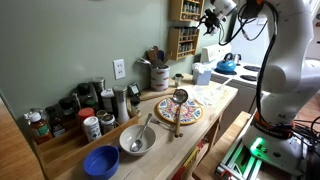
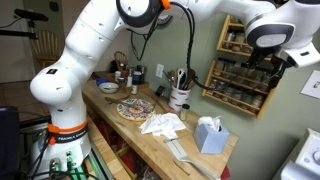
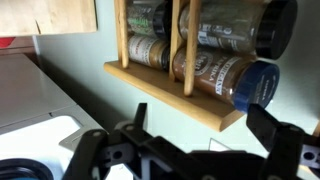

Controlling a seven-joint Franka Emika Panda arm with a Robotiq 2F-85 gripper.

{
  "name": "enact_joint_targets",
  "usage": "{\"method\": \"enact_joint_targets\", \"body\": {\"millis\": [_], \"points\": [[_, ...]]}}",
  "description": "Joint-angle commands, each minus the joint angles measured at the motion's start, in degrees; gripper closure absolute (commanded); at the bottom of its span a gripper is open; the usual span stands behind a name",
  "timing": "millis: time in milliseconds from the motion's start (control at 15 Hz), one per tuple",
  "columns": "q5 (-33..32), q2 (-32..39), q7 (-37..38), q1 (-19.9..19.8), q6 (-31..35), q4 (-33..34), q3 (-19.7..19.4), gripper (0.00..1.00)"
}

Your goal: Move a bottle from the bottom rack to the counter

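Kitchen trial: the robot's gripper (image 3: 190, 155) hangs with its jaws wide and empty just in front of the bottom rack (image 3: 170, 95) on the wall, facing a blue-capped bottle (image 3: 225, 78) that stands in its row. Nothing is grasped yet, so the job looks barely begun. The bottle has to be gripped, drawn out and set on the counter (image 2: 135, 128), lower and to the left.

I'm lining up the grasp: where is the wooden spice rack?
In an exterior view, the spice rack hangs on the green wall at picture right, above the counter's end beside the utensil crock; the open hand hovers in front of it.
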Motion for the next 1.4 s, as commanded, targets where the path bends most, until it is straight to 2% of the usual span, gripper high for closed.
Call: {"method": "enact_joint_targets", "body": {"millis": [0, 533, 800, 1000, 1133, 1333], "points": [[-2.86, -1.9, -2.13, 0.4, 0.23, -3.82, -1.34, 0.0], [-4.13, -2.88, -5.69, 0.15, 1.26, -5.78, -2.07, 0.0], [-3.88, -4.18, -10.1, -1.46, -2.19, -4.97, -2.42, 0.0], [-0.78, -5.94, -21.07, -3.51, -5.54, -5.03, -0.64, 0.0], [-1.34, -6.4, -26.38, -4.04, -9.43, -3.9, -0.72, 0.0], [-2.36, -5.63, -32.92, -6.75, -18.43, 0.31, 0.69, 0.0]]}}
